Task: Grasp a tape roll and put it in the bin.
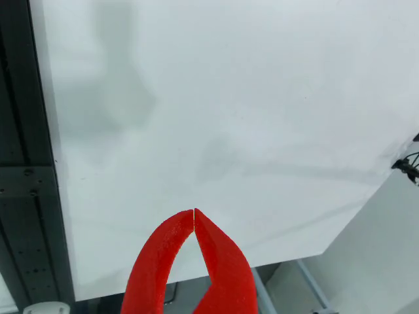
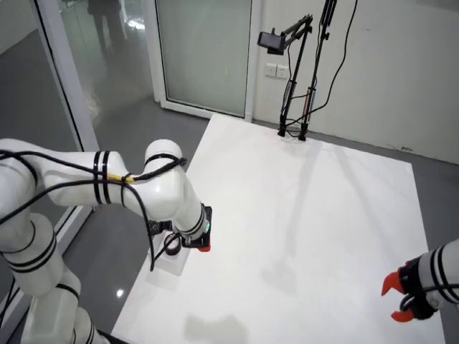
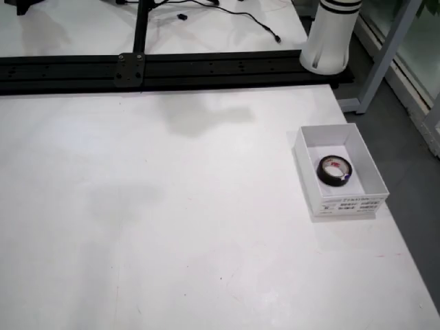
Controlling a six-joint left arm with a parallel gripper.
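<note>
In the view from above, a black tape roll [image 3: 334, 170] lies flat inside the white open bin [image 3: 364, 163] near the table's right edge. No gripper shows in that view. In the view that rides on the gripper, my gripper [image 1: 194, 210] has its red fingertips touching, shut on nothing, over bare white table; neither roll nor bin shows there. In the view from the side, the white arm on the left carries the red gripper [image 2: 203, 245] above the bin [image 2: 169, 263], which the arm partly hides.
A black rail [image 3: 206, 65] runs along the table's far edge in the view from above, with a white arm base [image 3: 330, 34] at its right end. A second arm's red gripper [image 2: 399, 299] sits at the lower right of the side view. A camera stand [image 2: 294, 86] stands at the far edge.
</note>
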